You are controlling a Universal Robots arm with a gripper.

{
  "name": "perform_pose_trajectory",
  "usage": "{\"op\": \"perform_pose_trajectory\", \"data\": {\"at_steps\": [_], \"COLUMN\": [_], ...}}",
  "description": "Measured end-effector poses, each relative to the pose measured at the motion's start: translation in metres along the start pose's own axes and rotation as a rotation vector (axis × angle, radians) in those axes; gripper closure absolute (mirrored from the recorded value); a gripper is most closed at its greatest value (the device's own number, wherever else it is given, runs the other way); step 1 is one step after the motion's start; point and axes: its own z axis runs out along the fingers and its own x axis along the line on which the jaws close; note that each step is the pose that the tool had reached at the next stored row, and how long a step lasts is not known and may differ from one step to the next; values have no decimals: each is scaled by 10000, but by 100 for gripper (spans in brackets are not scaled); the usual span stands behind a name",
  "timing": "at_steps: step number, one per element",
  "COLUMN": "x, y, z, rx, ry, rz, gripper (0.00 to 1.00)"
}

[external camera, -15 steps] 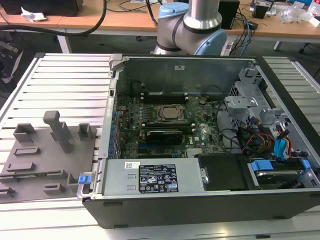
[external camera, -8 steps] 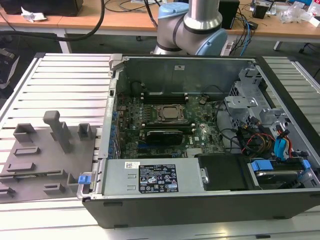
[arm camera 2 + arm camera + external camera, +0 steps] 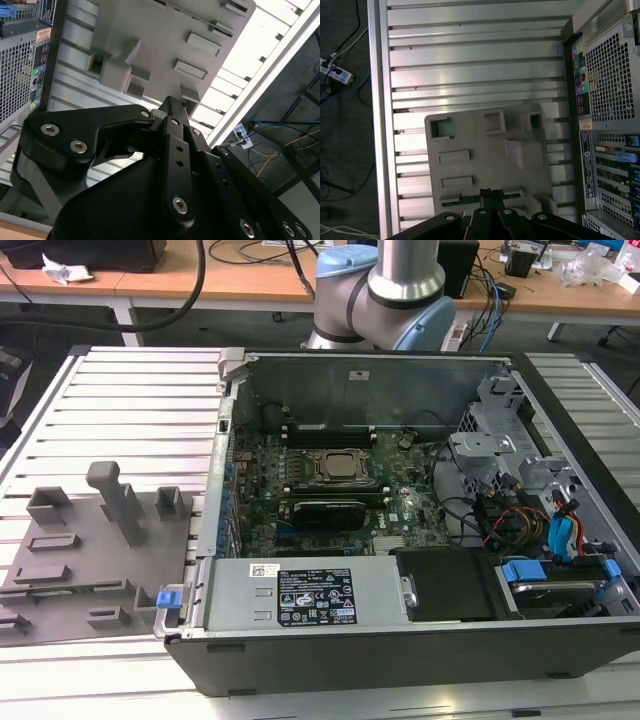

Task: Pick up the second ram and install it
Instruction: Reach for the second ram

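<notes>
Here the gripper (image 3: 491,191) hangs over the grey tray (image 3: 470,130) — jaws closed together, gripping nothing. The second ram (image 3: 460,199) (a thin dark-green strip) lies in a tray slot.

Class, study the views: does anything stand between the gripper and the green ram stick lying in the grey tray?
Nothing visible does. In the first wrist view the gripper sits directly over the ram stick in its slot of the grey tray; whether they touch cannot be told.
</notes>
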Motion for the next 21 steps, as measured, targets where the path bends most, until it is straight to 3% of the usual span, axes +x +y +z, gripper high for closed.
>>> {"op": "perform_pose_trajectory", "data": {"at_steps": [13, 21], "x": [-10, -11], "y": [-208, -217], "z": [-1, -1], "rx": [0, 0], "ry": [0, 1], "rz": [-7, -7], "gripper": [89, 89]}}
